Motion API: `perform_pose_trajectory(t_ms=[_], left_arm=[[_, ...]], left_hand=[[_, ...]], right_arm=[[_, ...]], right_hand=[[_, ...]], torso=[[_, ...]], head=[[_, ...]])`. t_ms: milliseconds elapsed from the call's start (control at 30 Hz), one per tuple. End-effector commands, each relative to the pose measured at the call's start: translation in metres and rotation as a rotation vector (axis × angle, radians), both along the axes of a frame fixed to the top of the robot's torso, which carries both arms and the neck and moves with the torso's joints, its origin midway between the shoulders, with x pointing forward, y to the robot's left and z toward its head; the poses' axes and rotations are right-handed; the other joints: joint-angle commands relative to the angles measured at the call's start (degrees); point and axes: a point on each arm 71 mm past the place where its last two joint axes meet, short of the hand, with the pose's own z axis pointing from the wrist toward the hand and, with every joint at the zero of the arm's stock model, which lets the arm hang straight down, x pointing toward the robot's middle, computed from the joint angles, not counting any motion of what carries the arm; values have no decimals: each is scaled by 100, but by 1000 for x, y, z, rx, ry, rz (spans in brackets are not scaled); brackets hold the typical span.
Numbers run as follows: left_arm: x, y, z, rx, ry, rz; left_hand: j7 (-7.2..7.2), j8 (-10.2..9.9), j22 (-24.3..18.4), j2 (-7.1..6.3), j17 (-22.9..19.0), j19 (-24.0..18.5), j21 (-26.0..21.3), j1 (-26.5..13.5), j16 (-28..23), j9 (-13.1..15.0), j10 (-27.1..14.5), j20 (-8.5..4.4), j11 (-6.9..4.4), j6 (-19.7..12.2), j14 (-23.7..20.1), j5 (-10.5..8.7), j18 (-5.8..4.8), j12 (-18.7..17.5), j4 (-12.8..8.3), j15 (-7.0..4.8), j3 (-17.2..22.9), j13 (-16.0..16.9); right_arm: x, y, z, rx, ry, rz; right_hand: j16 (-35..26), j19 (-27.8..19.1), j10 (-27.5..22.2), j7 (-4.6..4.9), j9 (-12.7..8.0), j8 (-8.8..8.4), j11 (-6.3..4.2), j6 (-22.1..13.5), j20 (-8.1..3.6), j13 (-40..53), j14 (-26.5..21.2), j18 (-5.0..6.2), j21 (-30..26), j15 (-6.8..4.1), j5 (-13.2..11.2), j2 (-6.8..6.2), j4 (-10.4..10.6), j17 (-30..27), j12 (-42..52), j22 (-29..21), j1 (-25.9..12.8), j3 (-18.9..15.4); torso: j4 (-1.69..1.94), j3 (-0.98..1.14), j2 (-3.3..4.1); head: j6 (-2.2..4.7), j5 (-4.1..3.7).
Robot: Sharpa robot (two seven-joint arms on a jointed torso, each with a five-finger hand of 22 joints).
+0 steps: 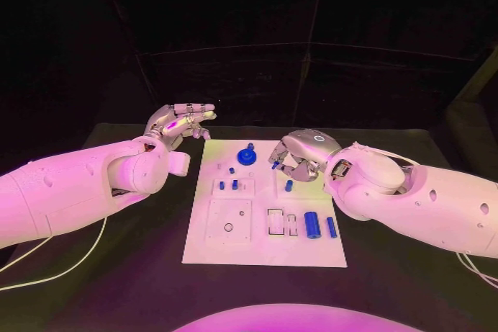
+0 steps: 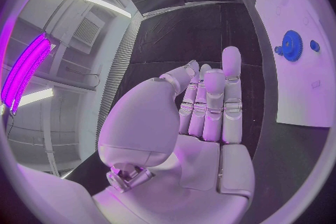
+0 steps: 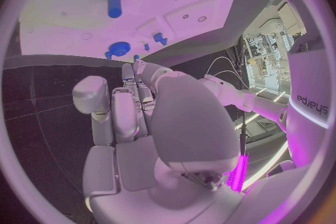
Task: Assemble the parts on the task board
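Small blue parts [image 1: 312, 225] scattered mid task board [image 1: 265, 253] at table centre; likely light, rigid, slick, best pinched across their sides. Right hand [image 1: 295, 161] curled above board's far edge, apparently holding a small blue part; left hand [image 1: 183, 122] off-board, holding nothing.

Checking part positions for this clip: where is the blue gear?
In the head view the blue gear sits at the task board's far end, between the left hand and right hand.

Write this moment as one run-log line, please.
left hand: empty, beside task board | right hand: over board, fingers curled | blue gear: on board
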Motion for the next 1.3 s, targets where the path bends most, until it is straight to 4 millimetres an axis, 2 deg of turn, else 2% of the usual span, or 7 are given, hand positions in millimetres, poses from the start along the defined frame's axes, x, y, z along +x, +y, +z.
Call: perform_pose_trajectory(t_ms=[33, 100, 167, 300, 633, 867, 1300], left_arm=[[0, -4, 2, -8, -11, -6], [0, -6, 2, -9, -9, -10], [0, -7, 2, -9, -6, -12], [1, -11, 2, -10, -2, -19], [1, -17, 2, -17, -2, -38], [2, -20, 2, -20, 0, -46], [2, -22, 1, -22, 2, -52]], left_hand=[[50, 22, -9, -14, -10, -50, -24, 58, -34, -9, -23, -6, 17, 7, -52, 27, 119, 31, -33, 2, -16, 5], [50, 22, -9, -14, -10, -50, -24, 58, -34, -9, -23, -6, 17, 7, -52, 27, 119, 31, -33, 2, -16, 5], [54, 21, -10, -16, -11, -51, -26, 53, -34, -10, -27, -5, 20, 4, -53, 27, 118, 32, -32, 5, -19, 5], [59, 21, -12, -19, -17, -52, -28, 46, -35, -11, -33, -3, 24, 0, -57, 27, 117, 36, -30, 8, -25, 5], [60, 21, -12, -20, -20, -52, -29, 42, -36, -12, -34, -2, 26, -1, -58, 27, 117, 37, -28, 9, -27, 5], [62, 22, -13, -21, -27, -53, -30, 38, -38, -12, -36, -1, 27, -3, -61, 27, 116, 40, -26, 11, -30, 5], [71, 25, -20, -18, -42, -56, -40, 3, -39, -16, -50, 8, 36, -12, -70, 26, 114, 55, -4, 21, -49, 6]], right_arm=[[-4, 17, -2, 1, 25, 49], [-9, 28, -9, -9, 48, 83], [-13, 37, -16, -17, 69, 108], [-20, 51, -31, -27, 101, 145], [-28, 69, -54, -59, 139, 189], [-29, 74, -60, -79, 157, 198], [-31, 78, -66, -106, 184, 201]], right_hand=[[20, 14, 41, -1, 7, -17, 1, 44, 18, 10, 209, -84, 28, -32, -36, 5, -1, 1, -36, -4, -48, 37], [12, 7, 37, 0, 6, -20, 3, 40, 18, 9, 206, -81, 20, -32, -39, 5, -6, -13, -40, -19, -60, 43], [10, 5, 34, 0, 6, -21, 3, 38, 18, 8, 205, -80, 18, -32, -38, 6, -8, -16, -42, -22, -64, 46], [9, 1, 30, 2, 5, -23, 4, 35, 18, 7, 204, -79, 15, -31, -29, 12, -17, -19, -45, -28, -75, 57], [13, -3, 31, 2, 5, -25, 4, 32, 16, 8, 204, -78, 14, -31, -5, 16, -46, -15, -48, -32, -86, 76], [14, -5, 29, 5, 5, -26, 6, 30, 16, 8, 203, -78, 13, -30, 6, 6, -60, -17, -50, -34, -108, 73], [19, -9, 24, 10, 5, -27, 11, 25, 18, 8, 203, -78, 12, -25, 10, 6, -69, -14, -55, -35, -173, 60]], torso=[[8, -9, -1], [-5, -3, -2], [-8, -1, -1], [5, -7, -5], [-5, 6, 3], [-13, 7, 3], [-11, 5, 1]], head=[[-54, 169], [-61, 264], [-55, 314], [-81, 426], [-176, 585], [-240, 650], [-297, 676]])
